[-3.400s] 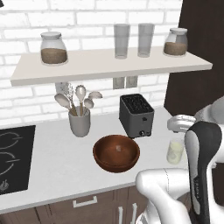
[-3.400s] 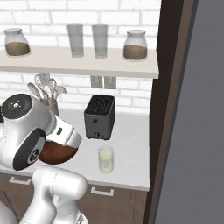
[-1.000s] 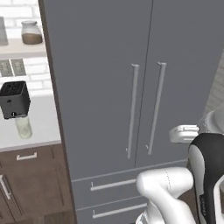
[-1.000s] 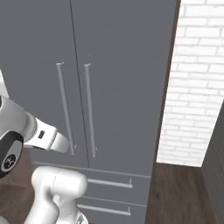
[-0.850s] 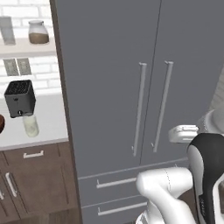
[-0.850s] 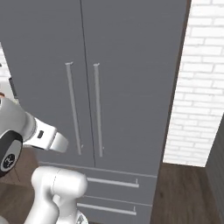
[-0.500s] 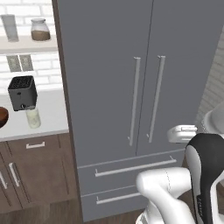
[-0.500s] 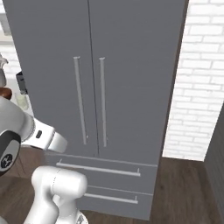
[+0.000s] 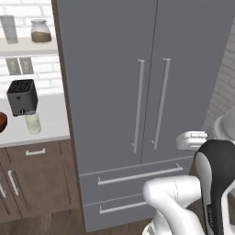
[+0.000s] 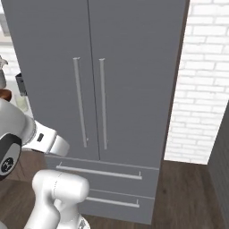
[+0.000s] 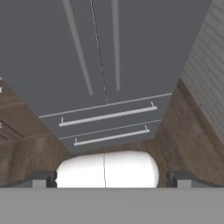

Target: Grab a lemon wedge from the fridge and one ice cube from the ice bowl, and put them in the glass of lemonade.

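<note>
While fridge (image 9: pixel 137 92) stands with both doors shut, gripper (image 11: pixel 111 179) hangs before it, fingers spread wide, holding nothing. Glass of lemonade (image 9: pixel 32 123) on counter (image 9: pixel 50 119) left of fridge, below black toaster (image 9: pixel 22 97). Ice bowl (image 9: pixel 2 122) at left edge.

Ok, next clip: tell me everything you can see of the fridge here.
The fridge is tall, flat grey, matte-looking, with two upper doors, both shut, meeting at a thin centre seam. Each door carries a long vertical silver bar handle beside that seam. Below sit two closed drawers with horizontal bar handles. It stands upright on the wood floor, between the counter and a white brick wall. Nothing touches its front.
</note>
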